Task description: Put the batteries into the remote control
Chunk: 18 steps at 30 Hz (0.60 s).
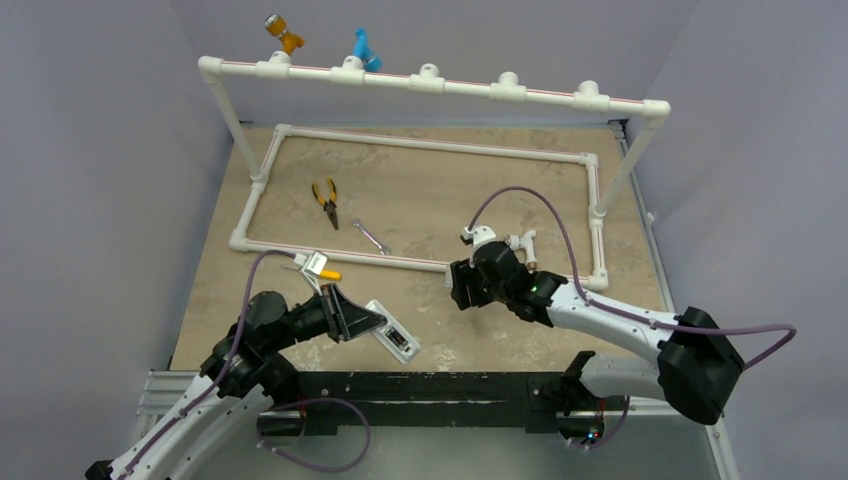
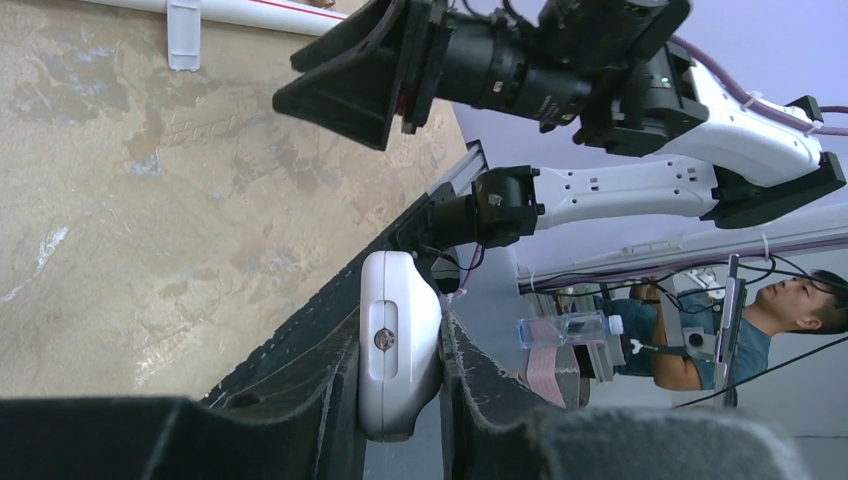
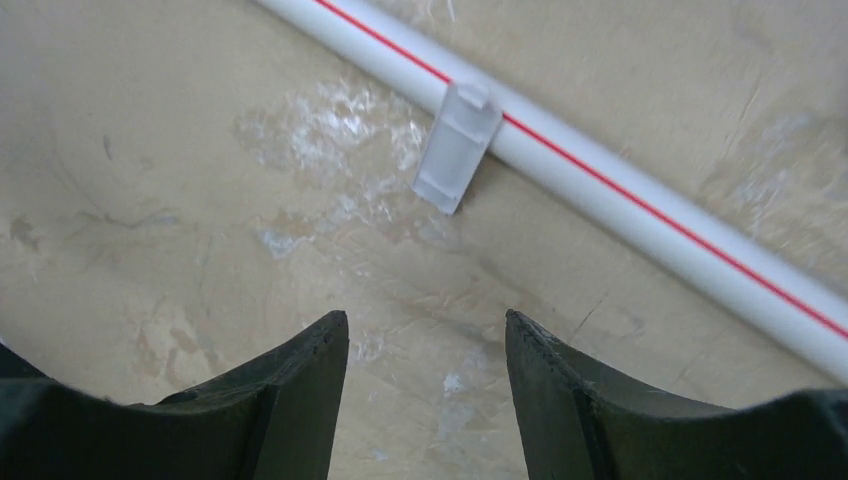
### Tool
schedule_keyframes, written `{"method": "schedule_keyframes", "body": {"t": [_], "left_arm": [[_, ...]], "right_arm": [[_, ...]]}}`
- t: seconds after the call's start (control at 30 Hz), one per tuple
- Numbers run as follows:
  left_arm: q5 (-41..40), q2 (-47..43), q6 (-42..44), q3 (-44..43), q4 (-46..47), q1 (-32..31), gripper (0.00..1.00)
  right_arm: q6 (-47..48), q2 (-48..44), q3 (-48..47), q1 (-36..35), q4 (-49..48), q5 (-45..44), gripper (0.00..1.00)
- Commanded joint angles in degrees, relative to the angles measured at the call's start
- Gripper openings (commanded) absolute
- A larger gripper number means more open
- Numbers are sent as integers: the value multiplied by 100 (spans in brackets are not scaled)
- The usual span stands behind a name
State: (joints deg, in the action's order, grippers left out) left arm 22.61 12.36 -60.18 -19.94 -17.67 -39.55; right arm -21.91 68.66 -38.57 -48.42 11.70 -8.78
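My left gripper (image 1: 352, 318) is shut on the white remote control (image 1: 392, 338), holding it well above the table's near edge. A dark recess (image 1: 399, 344) shows in the remote's upper face; the batteries cannot be made out there or anywhere else. In the left wrist view the remote control (image 2: 400, 345) sits end-on between the fingers, a screw in its end. My right gripper (image 1: 463, 293) hovers to the right of the remote, pointing down. It (image 3: 425, 315) stands open over bare table with nothing between its fingers. A small flat white cover piece (image 3: 457, 148) leans on a pipe (image 3: 620, 190).
A white pipe frame (image 1: 420, 145) encloses the far table, with a raised pipe rail (image 1: 430, 82) behind it. Yellow-handled pliers (image 1: 325, 200) and a silver wrench (image 1: 371, 236) lie inside the frame. A yellow object (image 1: 320, 265) lies by the near pipe.
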Motion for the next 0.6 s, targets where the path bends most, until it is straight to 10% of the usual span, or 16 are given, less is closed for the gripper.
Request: {"method": "schedule_keyframes", "body": {"t": [0.0,0.57], "left_arm": [[120,56,143,-273,223,-22,0],[80,40,103,-201,236,-18,0]], "right_arm": [[-959,-235,473,273,-783,731,58],[-1390,475,1265,1056,-2822,1452,66]]}}
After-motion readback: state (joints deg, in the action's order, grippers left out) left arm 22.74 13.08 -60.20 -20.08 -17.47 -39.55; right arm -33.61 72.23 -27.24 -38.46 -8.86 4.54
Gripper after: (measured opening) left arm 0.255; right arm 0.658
